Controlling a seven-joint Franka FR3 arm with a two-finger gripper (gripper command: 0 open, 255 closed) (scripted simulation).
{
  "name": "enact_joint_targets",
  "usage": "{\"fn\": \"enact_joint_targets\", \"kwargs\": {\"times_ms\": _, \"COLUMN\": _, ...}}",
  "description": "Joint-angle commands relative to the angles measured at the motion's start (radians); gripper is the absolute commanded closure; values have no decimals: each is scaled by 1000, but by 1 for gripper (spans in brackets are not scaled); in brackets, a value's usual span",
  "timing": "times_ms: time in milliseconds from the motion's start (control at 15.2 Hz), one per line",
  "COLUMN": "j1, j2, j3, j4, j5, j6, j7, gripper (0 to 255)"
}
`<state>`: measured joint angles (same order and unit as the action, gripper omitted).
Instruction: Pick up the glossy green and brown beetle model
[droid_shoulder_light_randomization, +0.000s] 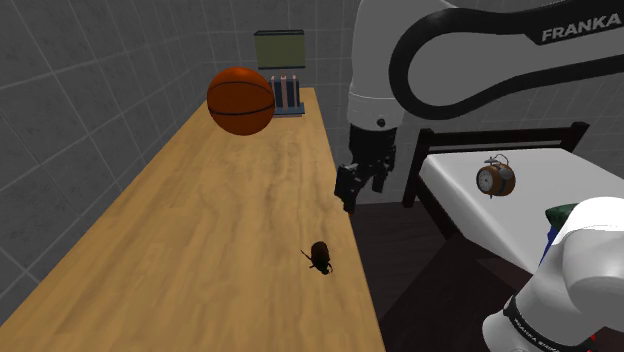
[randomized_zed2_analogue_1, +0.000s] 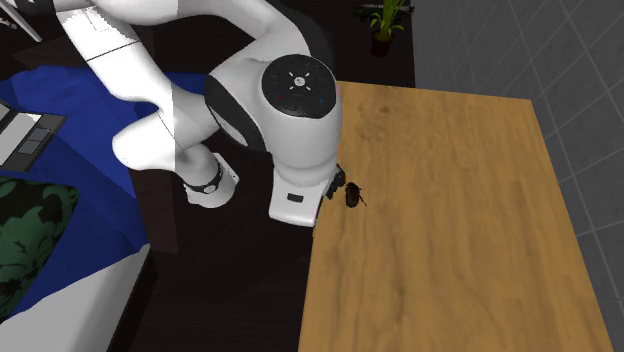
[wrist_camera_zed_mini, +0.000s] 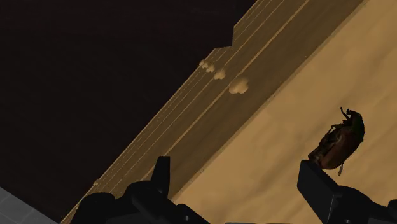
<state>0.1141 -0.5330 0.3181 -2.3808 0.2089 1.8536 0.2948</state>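
The beetle model (droid_shoulder_light_randomization: 320, 257) is small, dark brown with a green sheen. It lies on the wooden table (droid_shoulder_light_randomization: 200, 240) close to the edge on the shoulder view's right. In the second exterior view the beetle (randomized_zed2_analogue_1: 353, 194) sits just beside the arm's white wrist. My black gripper (droid_shoulder_light_randomization: 362, 190) hangs in the air over that table edge, farther back than the beetle and above it. In the wrist view the gripper (wrist_camera_zed_mini: 238, 191) is open, and the beetle (wrist_camera_zed_mini: 340, 143) lies just beyond one fingertip (wrist_camera_zed_mini: 321, 191), outside the gap and untouched.
A basketball (droid_shoulder_light_randomization: 240, 100) rests at the table's far end, with a lamp (droid_shoulder_light_randomization: 278, 48) and a small striped object (droid_shoulder_light_randomization: 288, 95) behind it. Beside the table stands a bed (droid_shoulder_light_randomization: 470, 215) with an alarm clock (droid_shoulder_light_randomization: 495, 178). A potted plant (randomized_zed2_analogue_1: 385, 20) stands past the table's end.
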Motion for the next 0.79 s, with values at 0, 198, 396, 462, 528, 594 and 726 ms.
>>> {"fn": "enact_joint_targets", "kwargs": {"times_ms": 0, "j1": 7, "j2": 57, "j3": 39, "j4": 35, "j5": 7, "j6": 24, "j7": 42, "gripper": 0}}
{"fn": "enact_joint_targets", "kwargs": {"times_ms": 198, "j1": 16, "j2": 145, "j3": 98, "j4": 86, "j5": 7, "j6": 64, "j7": 108, "gripper": 0}}
{"fn": "enact_joint_targets", "kwargs": {"times_ms": 396, "j1": 22, "j2": 241, "j3": 156, "j4": 147, "j5": -9, "j6": 101, "j7": 178, "gripper": 0}}
{"fn": "enact_joint_targets", "kwargs": {"times_ms": 462, "j1": 25, "j2": 275, "j3": 175, "j4": 169, "j5": -18, "j6": 112, "j7": 203, "gripper": 0}}
{"fn": "enact_joint_targets", "kwargs": {"times_ms": 528, "j1": 25, "j2": 279, "j3": 176, "j4": 171, "j5": -19, "j6": 113, "j7": 205, "gripper": 0}}
{"fn": "enact_joint_targets", "kwargs": {"times_ms": 594, "j1": 26, "j2": 283, "j3": 178, "j4": 161, "j5": -19, "j6": 127, "j7": 206, "gripper": 0}}
{"fn": "enact_joint_targets", "kwargs": {"times_ms": 726, "j1": 26, "j2": 291, "j3": 182, "j4": 141, "j5": -20, "j6": 155, "j7": 206, "gripper": 0}}
